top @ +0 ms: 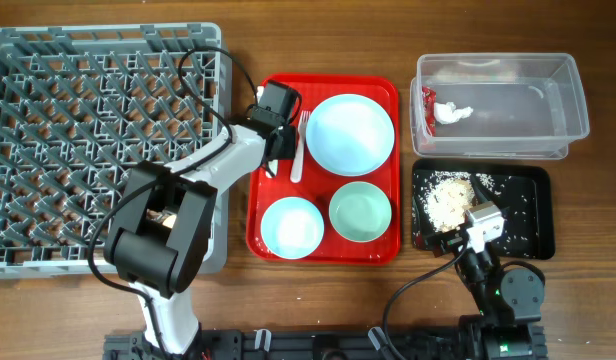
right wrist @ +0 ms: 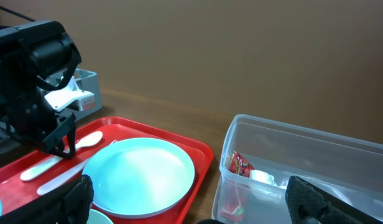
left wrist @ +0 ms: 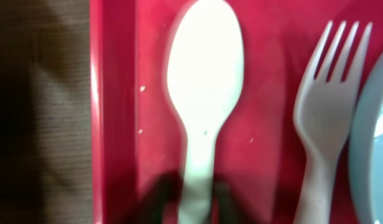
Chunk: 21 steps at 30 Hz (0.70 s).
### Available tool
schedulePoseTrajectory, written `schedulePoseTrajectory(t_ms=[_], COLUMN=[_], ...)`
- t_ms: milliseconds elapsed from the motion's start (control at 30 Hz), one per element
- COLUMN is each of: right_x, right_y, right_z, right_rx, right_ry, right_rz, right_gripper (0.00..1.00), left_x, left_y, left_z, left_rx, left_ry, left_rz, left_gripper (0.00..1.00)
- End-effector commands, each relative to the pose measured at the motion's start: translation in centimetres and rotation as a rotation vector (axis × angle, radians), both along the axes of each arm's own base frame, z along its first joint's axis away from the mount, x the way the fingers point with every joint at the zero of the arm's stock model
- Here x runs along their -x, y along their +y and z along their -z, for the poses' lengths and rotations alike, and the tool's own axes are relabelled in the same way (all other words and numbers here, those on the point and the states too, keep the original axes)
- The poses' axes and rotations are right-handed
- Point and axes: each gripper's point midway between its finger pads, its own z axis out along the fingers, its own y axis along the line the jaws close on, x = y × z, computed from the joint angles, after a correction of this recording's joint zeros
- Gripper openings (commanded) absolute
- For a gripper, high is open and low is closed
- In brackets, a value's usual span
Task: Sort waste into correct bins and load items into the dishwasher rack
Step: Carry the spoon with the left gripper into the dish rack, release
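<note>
Since the left gripper [left wrist: 193, 202] hangs low over the white spoon [left wrist: 204, 81] with a dark finger on either side of the handle, the step in hand looks like lifting the spoon for the rack; blur hides whether the fingers press the handle or merely flank it, so I cannot tell. The spoon lies flat on the red tray [left wrist: 110, 112], just inside its raised rim at 9 o'clock, with the fork [left wrist: 331, 106] just beside it at 3 o'clock; a good grasp would be square on the handle and firm before a straight lift, lest the thin plastic pivot or nudge the fork. The plate [top: 349, 134] lies beyond the fork at 3 o'clock, the two bowls [top: 292, 226] [top: 360, 211] toward 5 o'clock; open room is upward, then over the rim to the dishwasher rack [top: 88, 140] at 9 o'clock. Farthest, at 4 o'clock, the right gripper [right wrist: 190, 186] hangs spread wide over the black tray [top: 528, 225] holding the food scraps [top: 450, 200]; the wrapper [top: 450, 112] lies in the clear tub [top: 563, 95].
</note>
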Motion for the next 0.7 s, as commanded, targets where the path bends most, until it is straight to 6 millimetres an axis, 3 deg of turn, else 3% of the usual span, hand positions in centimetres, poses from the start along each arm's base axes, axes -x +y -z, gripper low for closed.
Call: schedulePoseTrajectory(t_ms=[0, 133, 167, 267, 300, 367, 467, 533, 667], right_x=[0.1, 0.1, 0.1, 0.1, 0.1, 0.1, 0.1, 0.1, 0.1], right_y=[0.0, 0.0, 0.0, 0.0, 0.0, 0.0, 0.0, 0.0, 0.0], right_z=[-0.2, -0.2, -0.2, -0.2, -0.2, -0.2, -0.2, -0.2, -0.2], right_rx=[0.005, 0.005, 0.005, 0.005, 0.005, 0.005, 0.005, 0.005, 0.005], right_ry=[-0.014, -0.014, -0.014, -0.014, -0.014, -0.014, -0.014, -0.014, -0.014], right_rz=[-0.006, -0.006, -0.006, -0.006, -0.006, -0.006, -0.006, -0.006, -0.006], right_gripper=[1.00, 1.00, 1.00, 1.00, 1.00, 1.00, 1.00, 1.00, 1.00], left_x=[0.4, 0.7, 1.1, 2.6, 2.9, 3.4, 3.9, 3.5, 3.6], left_y=[0.2, 0.3, 0.7, 3.0, 3.9, 6.4, 11.8, 13.4, 13.6], left_z=[-1.3, -7.8, -10.3, -15.3, -16.1, -16.5, -14.9, -13.8, -11.6], left_rx=[-0.009, 0.025, 0.042, 0.063, 0.061, 0.019, -0.120, -0.133, -0.122], left_ry=[0.025, -0.040, -0.064, -0.120, -0.129, -0.110, -0.043, -0.005, 0.072], left_rz=[0.007, -0.004, -0.020, -0.060, -0.072, -0.079, -0.186, -0.183, -0.142], left_gripper=[0.04, 0.04, 0.06, 0.09, 0.09, 0.13, 0.14, 0.15, 0.48])
